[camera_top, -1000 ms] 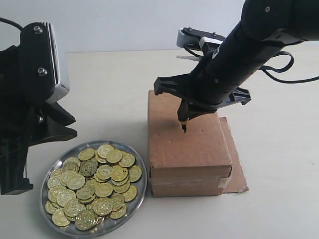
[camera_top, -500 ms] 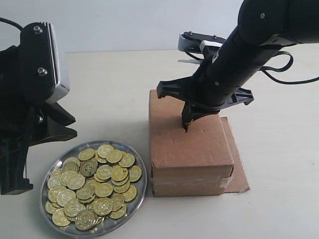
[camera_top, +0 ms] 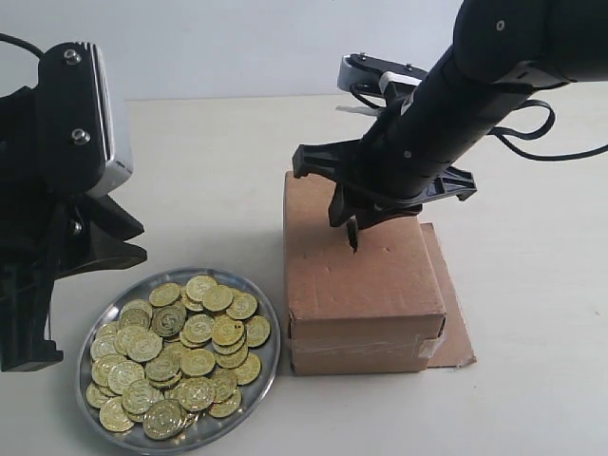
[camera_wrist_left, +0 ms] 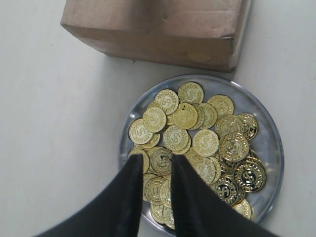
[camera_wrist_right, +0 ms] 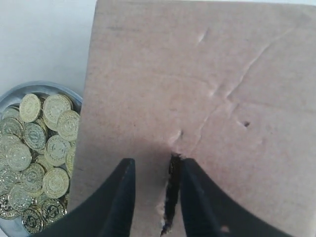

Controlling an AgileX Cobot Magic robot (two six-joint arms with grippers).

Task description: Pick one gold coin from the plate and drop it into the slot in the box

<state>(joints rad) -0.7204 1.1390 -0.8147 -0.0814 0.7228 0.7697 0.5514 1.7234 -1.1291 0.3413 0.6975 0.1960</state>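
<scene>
The silvery plate (camera_top: 274, 334) at the front left holds a heap of gold coins (camera_top: 190, 351). To its right stands the brown box (camera_top: 380, 294), with the box slot (camera_top: 351, 245) in its top. My right gripper (camera_top: 346, 226) hovers just over the slot, open, and no coin shows between its fingers. In the right wrist view, the slot (camera_wrist_right: 171, 192) lies beside one finger of that gripper (camera_wrist_right: 157, 163). My left gripper (camera_wrist_left: 155, 159) hangs above the plate (camera_wrist_left: 272, 140), open a little. Only coins (camera_wrist_left: 197, 133) far below show through its gap.
A flat brown cardboard sheet (camera_top: 456, 318) lies under the box and sticks out on its right. The left arm's bulky black body (camera_top: 57, 171) stands left of the plate. A white table surface (camera_top: 209, 171) surrounds everything.
The right gripper's jaws have parted over the slot. The gold glint seen at their tips earlier no longer shows. The left arm has not moved.
</scene>
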